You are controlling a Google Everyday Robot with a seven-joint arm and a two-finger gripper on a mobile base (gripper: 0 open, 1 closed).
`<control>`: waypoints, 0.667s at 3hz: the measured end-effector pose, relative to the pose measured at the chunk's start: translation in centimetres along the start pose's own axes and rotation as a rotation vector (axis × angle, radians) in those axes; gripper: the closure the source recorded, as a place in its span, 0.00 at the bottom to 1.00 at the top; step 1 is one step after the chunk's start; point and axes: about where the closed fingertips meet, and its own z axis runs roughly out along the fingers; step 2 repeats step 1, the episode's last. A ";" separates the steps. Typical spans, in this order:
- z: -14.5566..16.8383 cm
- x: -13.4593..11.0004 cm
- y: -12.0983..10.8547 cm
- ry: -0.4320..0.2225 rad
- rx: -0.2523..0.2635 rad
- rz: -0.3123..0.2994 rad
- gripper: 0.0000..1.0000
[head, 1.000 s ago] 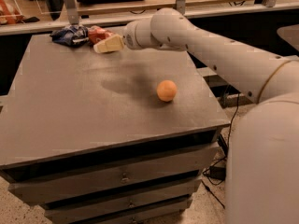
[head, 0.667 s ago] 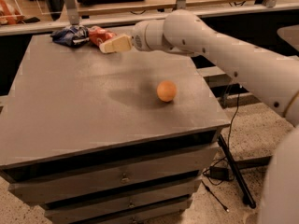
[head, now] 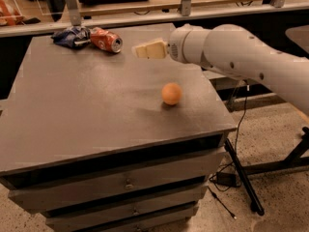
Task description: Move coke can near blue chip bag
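The coke can (head: 105, 39) is red with silver ends and lies on its side at the back left of the table. The crumpled blue chip bag (head: 72, 36) lies right beside it on the left, touching or nearly touching. My gripper (head: 144, 50), cream coloured at the end of the white arm, hovers above the table to the right of the can and clear of it. It holds nothing.
An orange ball (head: 171, 94) rests on the dark grey table (head: 87, 115) right of centre, below the arm. The table has drawers in front. A shelf rail runs behind it. Cables and a stand leg lie on the floor to the right.
My gripper has drawn back to the right, away from the can. The can stays lying next to the blue chip bag. The ball has not moved.
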 end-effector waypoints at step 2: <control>0.5 0.7 0.2 -0.007 0.014 -0.003 0.00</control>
